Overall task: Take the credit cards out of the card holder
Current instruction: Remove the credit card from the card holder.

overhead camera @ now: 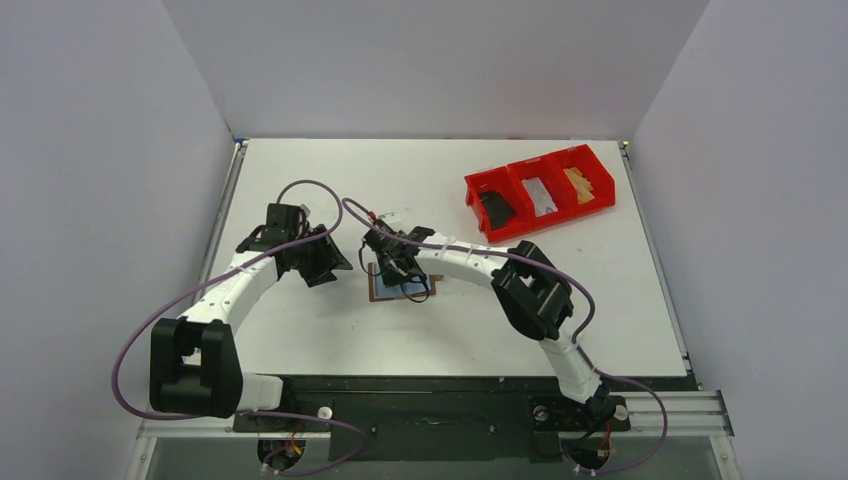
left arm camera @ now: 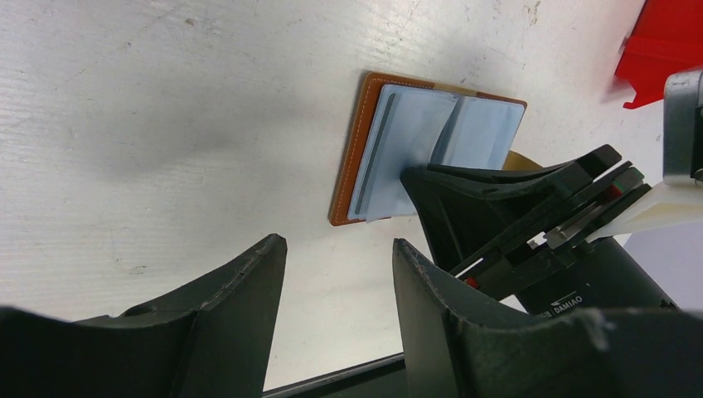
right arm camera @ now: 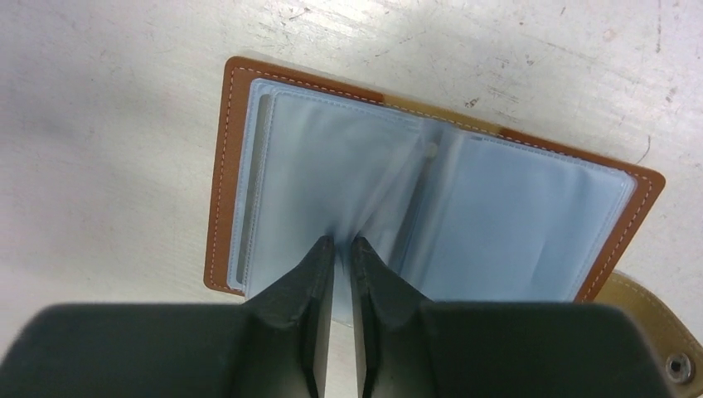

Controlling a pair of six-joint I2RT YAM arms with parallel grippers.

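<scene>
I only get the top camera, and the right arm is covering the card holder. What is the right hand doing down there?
Observer: The right hand has its fingers nearly together, pinching an inner sleeve near the fold of the open card holder.
Operator: Is the left hand open or shut?
Observer: The left hand is open, with nothing between its fingers.

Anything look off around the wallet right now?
Yes: the right gripper pinches a pale inner sleeve of the card holder near its centre fold, puckering it; no card shows in its grip.
</scene>
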